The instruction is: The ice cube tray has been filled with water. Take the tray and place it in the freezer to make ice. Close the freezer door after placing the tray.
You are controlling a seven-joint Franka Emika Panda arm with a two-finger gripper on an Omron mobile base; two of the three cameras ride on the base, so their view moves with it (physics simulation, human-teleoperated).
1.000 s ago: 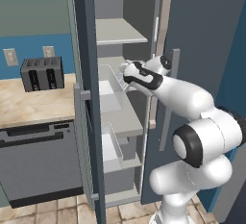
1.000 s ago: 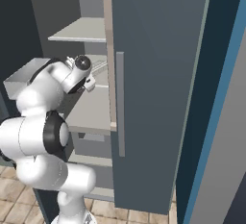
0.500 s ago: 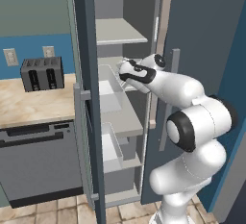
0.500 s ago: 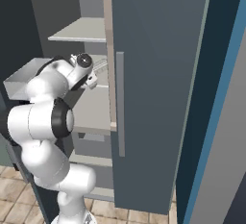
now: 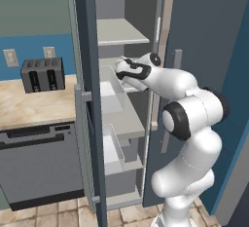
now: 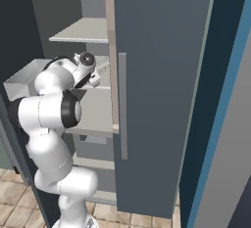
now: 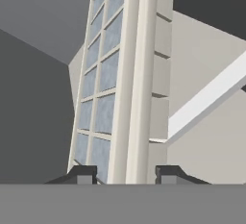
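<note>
Reaching into the open freezer (image 5: 127, 99), the white arm holds its gripper (image 7: 126, 174) at the height of the middle shelf. The hand view gives what the base cameras cannot: the ice cube tray (image 7: 120, 88) seen close, its long rim running between the two dark fingertips (image 7: 82, 174), one on either side of that rim. The jaws are open and do not yet pinch the tray by this long edge. The tray's long axis runs straight away from the hand, up the picture and leaning slightly right, deeper into the compartment. Its face of square cells is turned to the left of this view, and the water (image 7: 104, 113) shows as a pale bluish sheen in them.

From the left base view, the freezer door (image 5: 90, 104) stands swung out, seen nearly edge-on, and the white shelves and clear bins inside are plain. This view also takes in the black toaster (image 5: 42, 74) on the wooden counter (image 5: 29, 105) and the grey dishwasher (image 5: 41, 165) under it, well apart from the arm. The tray itself is hard to make out here, hidden by the hand.

From the right base view, the plain fridge door (image 6: 157, 90) with its bar handle covers much of the compartment; a pale sliver of the tray shows just beyond the wrist.
</note>
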